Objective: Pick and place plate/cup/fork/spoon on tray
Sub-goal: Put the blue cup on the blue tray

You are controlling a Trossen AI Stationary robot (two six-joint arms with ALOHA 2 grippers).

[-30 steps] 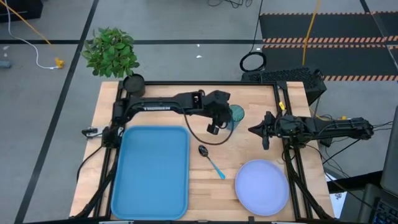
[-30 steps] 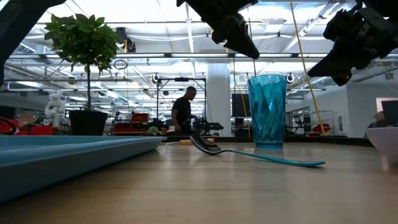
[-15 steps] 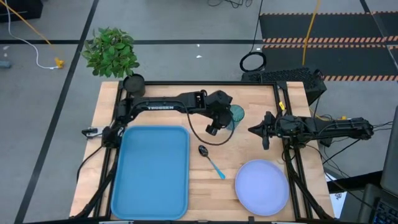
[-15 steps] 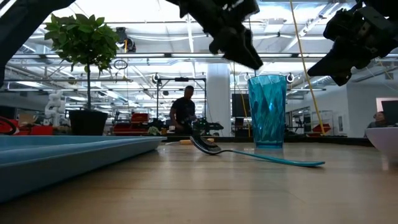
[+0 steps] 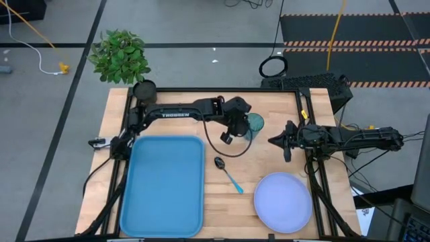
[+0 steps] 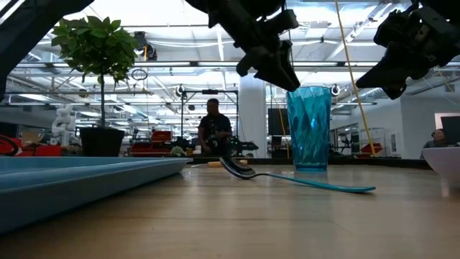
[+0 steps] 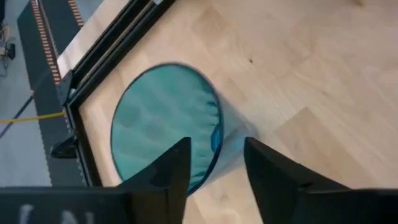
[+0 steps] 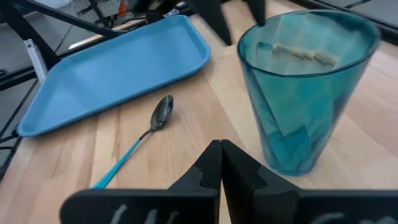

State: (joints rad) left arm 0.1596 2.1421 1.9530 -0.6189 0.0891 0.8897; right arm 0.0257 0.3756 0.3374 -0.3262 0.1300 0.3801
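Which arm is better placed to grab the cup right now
Left. The left gripper hangs open right over the cup, one finger on either side of its rim. The right gripper waits shut beside the cup, not lined up over it.

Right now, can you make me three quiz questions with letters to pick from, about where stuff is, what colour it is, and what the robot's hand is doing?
1. Where is the spoon?
A on the tray
B on the bare table
C in the cup

2. What colour is the tray?
A blue
B red
C green

3. How is the left end effector?
A shut on the spoon
B shut on the plate
C open above the cup

Answers:
1 B, it lies on wood between tray and plate.
2 A, bright blue.
3 C, its fingers are spread over the cup rim.
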